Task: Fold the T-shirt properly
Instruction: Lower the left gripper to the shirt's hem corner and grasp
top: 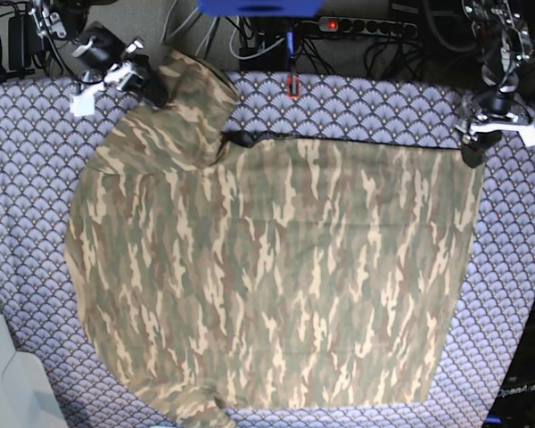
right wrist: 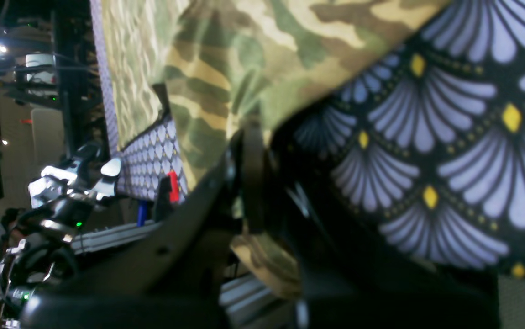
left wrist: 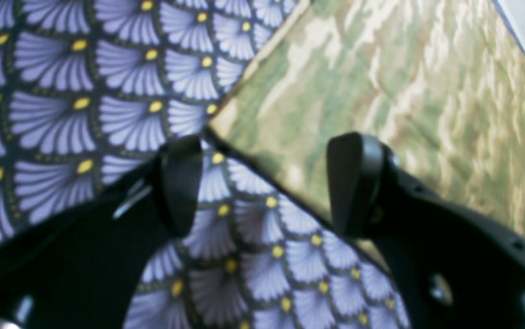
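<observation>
The camouflage T-shirt (top: 276, 276) lies spread flat on the fan-patterned tablecloth (top: 27, 178). My right gripper (top: 153, 92) at the far left is shut on the shirt's upper left part. In the right wrist view the fingers (right wrist: 251, 183) pinch the camouflage cloth (right wrist: 244, 55), which is lifted off the tablecloth (right wrist: 449, 160). My left gripper (top: 471, 156) is at the shirt's far right corner. In the left wrist view it (left wrist: 267, 187) is open and empty, with the shirt's corner (left wrist: 381, 91) lying flat on the tablecloth (left wrist: 61, 91) just beyond the fingertips.
A power strip (top: 366, 27) and cables lie behind the table's far edge. A white object (top: 0, 383) stands at the near left corner. The shirt's near side reaches close to the near table edge.
</observation>
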Robot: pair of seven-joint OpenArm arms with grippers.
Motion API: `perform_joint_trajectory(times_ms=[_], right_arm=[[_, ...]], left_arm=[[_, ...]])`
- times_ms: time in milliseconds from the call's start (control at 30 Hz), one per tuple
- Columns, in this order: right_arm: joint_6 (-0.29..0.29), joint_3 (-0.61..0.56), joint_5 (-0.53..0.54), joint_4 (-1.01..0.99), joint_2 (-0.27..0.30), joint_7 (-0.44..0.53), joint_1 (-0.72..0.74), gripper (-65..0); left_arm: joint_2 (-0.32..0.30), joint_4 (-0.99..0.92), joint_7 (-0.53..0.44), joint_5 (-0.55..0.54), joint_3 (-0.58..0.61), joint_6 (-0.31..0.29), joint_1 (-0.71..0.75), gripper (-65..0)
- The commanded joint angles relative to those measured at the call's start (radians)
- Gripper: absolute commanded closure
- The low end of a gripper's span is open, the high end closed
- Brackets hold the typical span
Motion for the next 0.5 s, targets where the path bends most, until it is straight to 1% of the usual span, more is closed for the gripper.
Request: perform_joint_trajectory(times_ms=[0,233,333,467], right_arm=[[0.010,0.004,0.014,0.012,0.012,0.009,-0.003,0.0],[0.007,0.004,0.014,0.009,0.012,0.009,0.007,0.0],[0.007,0.004,0.014,-0.003,0.012,0.009,0.009,0.0],[0.007,0.004,0.014,-0.003,0.012,0.009,0.009,0.0]], left_arm=[[-0.013,-0.012,-0.017,-0.009,-0.006,-0.008,-0.005,-42.3],[-0.011,-0.074,-0.014,-0.009,0.007,-0.008,-0.051,-42.3],[-0.011,-0.077,-0.014,-0.009,0.056,-0.008,-0.068,-42.3],[-0.011,-0.077,-0.014,-0.016,0.093,-0.008,-0.071,-42.2]])
